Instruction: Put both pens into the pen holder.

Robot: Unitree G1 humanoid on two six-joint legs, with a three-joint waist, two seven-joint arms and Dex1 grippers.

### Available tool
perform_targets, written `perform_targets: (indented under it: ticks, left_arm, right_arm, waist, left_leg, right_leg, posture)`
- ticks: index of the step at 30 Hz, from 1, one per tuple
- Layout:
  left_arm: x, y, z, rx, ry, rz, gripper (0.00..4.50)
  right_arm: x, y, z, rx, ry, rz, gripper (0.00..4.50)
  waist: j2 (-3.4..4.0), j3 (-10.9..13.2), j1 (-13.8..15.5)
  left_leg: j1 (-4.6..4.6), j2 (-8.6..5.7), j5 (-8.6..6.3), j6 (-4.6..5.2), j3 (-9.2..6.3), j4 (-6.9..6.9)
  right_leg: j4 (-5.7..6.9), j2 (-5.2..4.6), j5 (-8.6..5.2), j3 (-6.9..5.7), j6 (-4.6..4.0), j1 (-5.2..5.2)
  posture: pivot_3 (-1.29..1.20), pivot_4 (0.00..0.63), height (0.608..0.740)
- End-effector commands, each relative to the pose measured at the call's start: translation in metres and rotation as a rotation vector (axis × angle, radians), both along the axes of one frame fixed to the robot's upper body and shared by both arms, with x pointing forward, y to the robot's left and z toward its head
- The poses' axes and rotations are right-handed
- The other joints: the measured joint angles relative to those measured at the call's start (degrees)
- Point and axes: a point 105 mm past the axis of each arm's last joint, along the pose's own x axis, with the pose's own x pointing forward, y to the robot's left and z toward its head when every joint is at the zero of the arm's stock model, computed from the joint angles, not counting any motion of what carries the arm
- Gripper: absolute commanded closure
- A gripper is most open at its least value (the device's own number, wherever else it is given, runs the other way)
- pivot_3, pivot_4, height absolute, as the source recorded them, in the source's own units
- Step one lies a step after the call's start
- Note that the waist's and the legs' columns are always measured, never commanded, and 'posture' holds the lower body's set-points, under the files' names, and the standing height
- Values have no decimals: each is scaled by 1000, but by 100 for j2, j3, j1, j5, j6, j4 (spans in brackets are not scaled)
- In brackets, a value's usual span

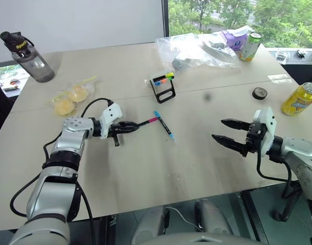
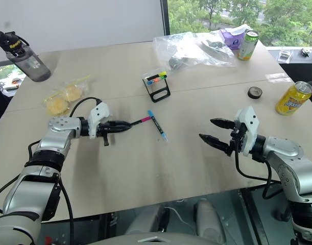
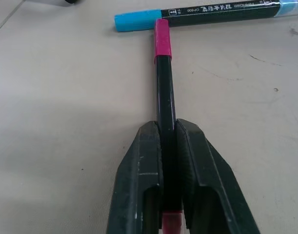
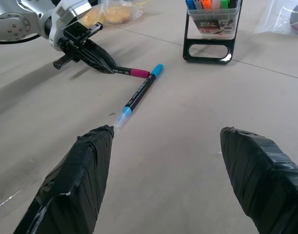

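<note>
My left gripper is shut on the black pen with the magenta end, which lies low over the table and points toward the blue pen. In the left wrist view the black pen runs between my closed fingers, and its magenta end meets the blue pen. The pen holder, a small black frame with coloured marker tips, stands beyond the pens. My right gripper hovers open at the right, well apart from the pens, its fingers spread wide.
A yellow can and a black tape roll sit at the right. A green can, a purple pack and a clear plastic bag lie at the back. A water bottle and bagged yellow food are on the left.
</note>
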Motion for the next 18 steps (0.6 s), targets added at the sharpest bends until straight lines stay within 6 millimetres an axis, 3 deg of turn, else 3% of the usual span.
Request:
perform_targets:
  ticks: [1, 5, 9, 13, 18]
  left_arm:
    - [-11, -9, 26, -70, -54, -54, 4424]
    - [-23, -33, 60, -236, -96, -81, 4424]
    - [-41, -61, 83, -403, -90, -106, 4424]
    - [-49, -80, 90, -496, -89, -89, 4424]
    - [-55, -90, 84, -527, -68, -78, 4424]
  right_arm:
    - [3, 3, 15, 10, -55, 5, 767]
    - [9, 15, 22, 83, -48, -7, 767]
    - [20, 45, 34, 234, -16, 3, 767]
    - [24, 79, 44, 364, 40, 42, 767]
    - [18, 115, 63, 532, 104, 121, 767]
  waist:
    - [0, 0, -31]
    - [-6, 3, -18]
    - [-5, 3, -36]
    - [-5, 3, -82]
    - [-4, 3, -127]
  left_leg:
    - [0, 0, 0, 0, 1, 0]
    - [-7, 2, 0, 0, -3, -1]
    - [-4, 3, 0, 0, -3, -1]
    - [-3, 2, 0, -1, -3, -1]
    - [-2, 2, 1, -2, -3, -2]
  right_leg:
    - [0, 0, 0, 3, 0, -1]
    - [-2, -2, 0, 1, 0, -6]
    - [0, -2, 0, 4, 0, -6]
    - [0, -2, 0, 3, 0, -5]
    - [0, -1, 0, 3, -1, -6]
  posture:
    - [0, 150, 740]
    - [0, 150, 740]
    - [0, 150, 740]
    - [0, 150, 740]
    - [0, 150, 740]
